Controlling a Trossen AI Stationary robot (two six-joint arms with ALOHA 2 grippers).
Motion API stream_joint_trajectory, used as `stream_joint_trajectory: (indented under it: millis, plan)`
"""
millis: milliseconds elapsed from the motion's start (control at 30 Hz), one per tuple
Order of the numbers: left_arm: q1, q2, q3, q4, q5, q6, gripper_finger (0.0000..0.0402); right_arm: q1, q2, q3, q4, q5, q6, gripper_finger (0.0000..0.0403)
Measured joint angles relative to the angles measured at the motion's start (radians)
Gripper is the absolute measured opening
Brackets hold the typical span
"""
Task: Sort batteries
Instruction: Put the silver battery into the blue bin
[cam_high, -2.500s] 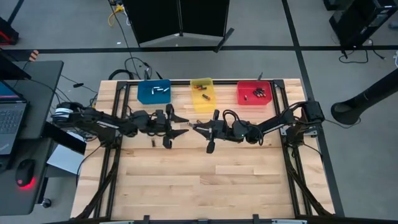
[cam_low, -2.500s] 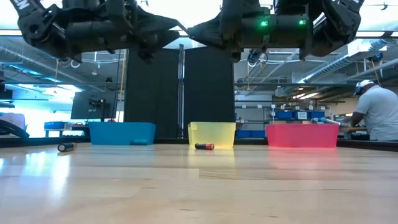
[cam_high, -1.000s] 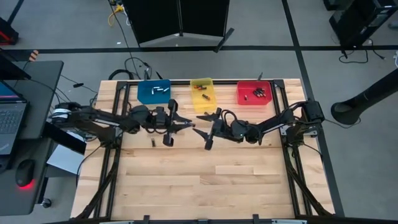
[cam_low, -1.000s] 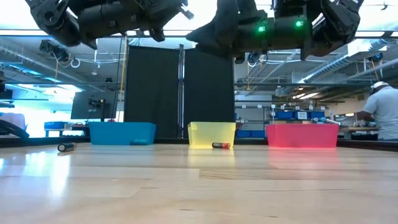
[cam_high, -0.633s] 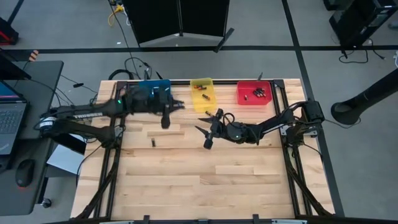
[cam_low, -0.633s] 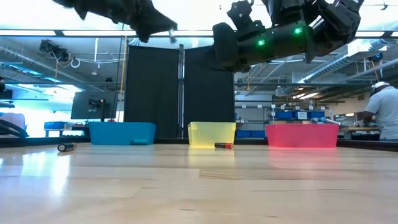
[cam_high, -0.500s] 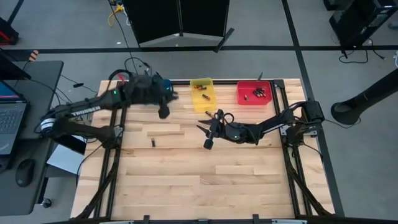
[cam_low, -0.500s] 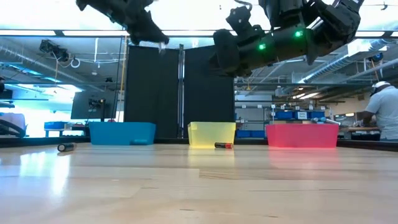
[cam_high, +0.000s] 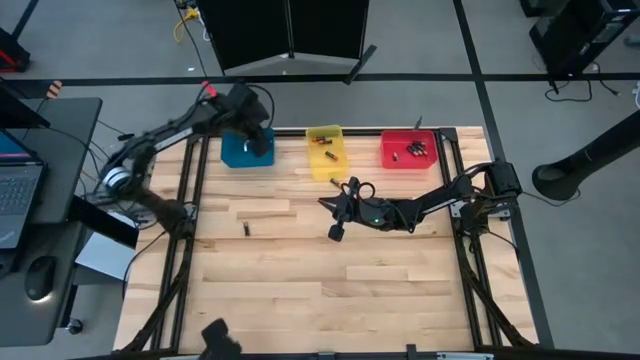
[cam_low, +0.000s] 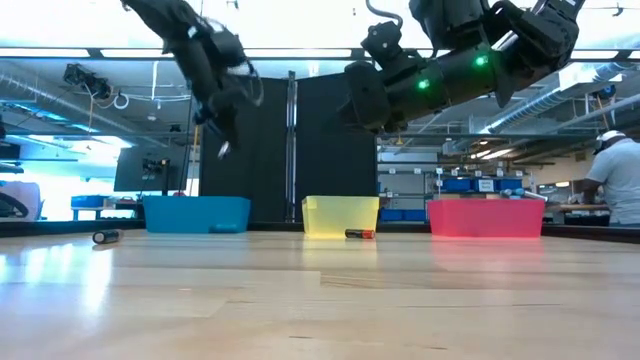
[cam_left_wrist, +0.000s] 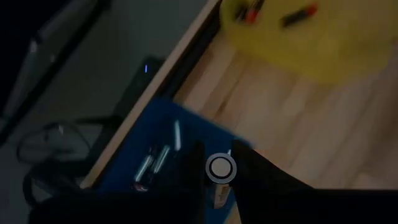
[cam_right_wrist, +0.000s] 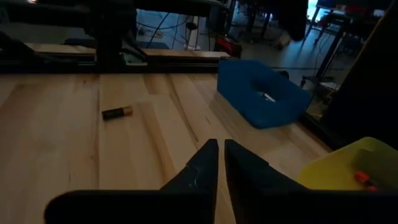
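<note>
My left gripper (cam_high: 257, 143) hangs over the blue bin (cam_high: 240, 152) at the table's far left, shut on a small silvery battery (cam_left_wrist: 221, 169). More silvery batteries (cam_left_wrist: 154, 160) lie in that bin. My right gripper (cam_right_wrist: 219, 158) is shut with nothing between its fingers, above the table's middle (cam_high: 328, 210), near the yellow bin (cam_high: 325, 152). One loose battery (cam_high: 246, 230) with an orange end (cam_right_wrist: 116, 112) lies on its side on the wood. Another battery (cam_low: 357, 234) lies in front of the yellow bin. My left gripper pinches the battery between its two fingers (cam_left_wrist: 255, 177), which slant down toward the blue bin. The battery's round silvery end (cam_left_wrist: 221, 168) faces the wrist camera; the rest of it is hidden behind that end. It is lifted clear, above the bin's near edge.
A red bin (cam_high: 408, 150) with dark batteries stands at the far right, beside the yellow bin, which holds orange-tipped ones (cam_left_wrist: 298, 14). Black frame rails (cam_high: 185, 250) run along the table's left and right sides. A person (cam_low: 615, 180) works in the room behind.
My left gripper has swung from the table's middle toward the far left, tipping from nearly level to slanting down, and now hangs over the blue bin with the battery in its fingers. My right gripper has tipped slightly down and shut on nothing.
</note>
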Motion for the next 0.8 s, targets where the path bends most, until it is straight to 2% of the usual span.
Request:
stream_joint_trajectory:
  millis: [267, 433, 567, 800]
  plan:
    - [0.060, 0.211, 0.008, -0.016, 0.000, 0.049, 0.0055, 0.000, 0.000, 0.000, -0.018, -0.001, 0.002, 0.0009]
    - [0.093, 0.312, 0.008, -0.008, -0.018, 0.079, 0.0055, 0.000, 0.000, 0.000, -0.039, -0.004, 0.004, 0.0017]
    - [0.113, 0.367, 0.007, 0.009, -0.040, 0.079, 0.0055, 0.000, 0.000, 0.000, -0.049, -0.004, 0.011, 0.0025]
    - [0.118, 0.400, 0.007, 0.014, -0.041, 0.079, 0.0055, 0.000, 0.000, 0.000, -0.050, -0.004, 0.010, 0.0007]
